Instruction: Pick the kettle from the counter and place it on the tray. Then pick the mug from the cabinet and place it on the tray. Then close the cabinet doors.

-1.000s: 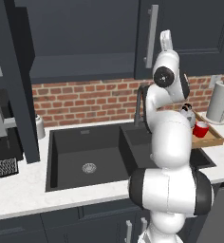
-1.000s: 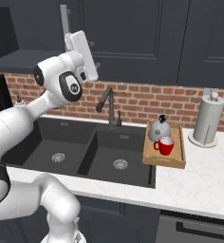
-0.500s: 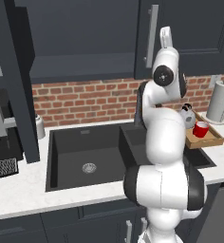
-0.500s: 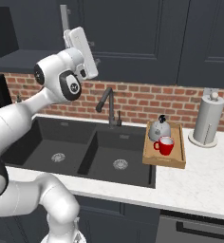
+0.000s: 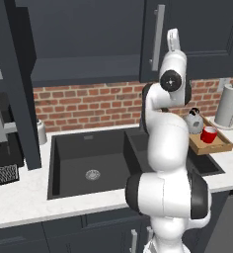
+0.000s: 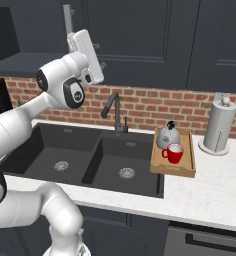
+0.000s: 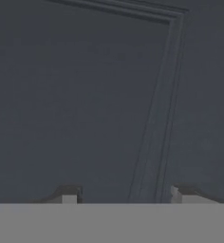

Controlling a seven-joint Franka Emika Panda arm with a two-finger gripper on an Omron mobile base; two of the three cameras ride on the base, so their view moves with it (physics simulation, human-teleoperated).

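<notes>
Little has shifted — the arm (image 5: 164, 133) has turned slightly over the last second, its elbow moving a touch to the left in the left base view, with the hand (image 6: 85, 55) raised at the cabinet door (image 7: 85, 95).

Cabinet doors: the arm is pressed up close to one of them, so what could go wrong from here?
1. The open end effector faces a flat door panel with nothing between its fingers, so a push might slide off.
2. The left door stands wide open. Swinging over to it could knock the faucet near the arm.
</notes>
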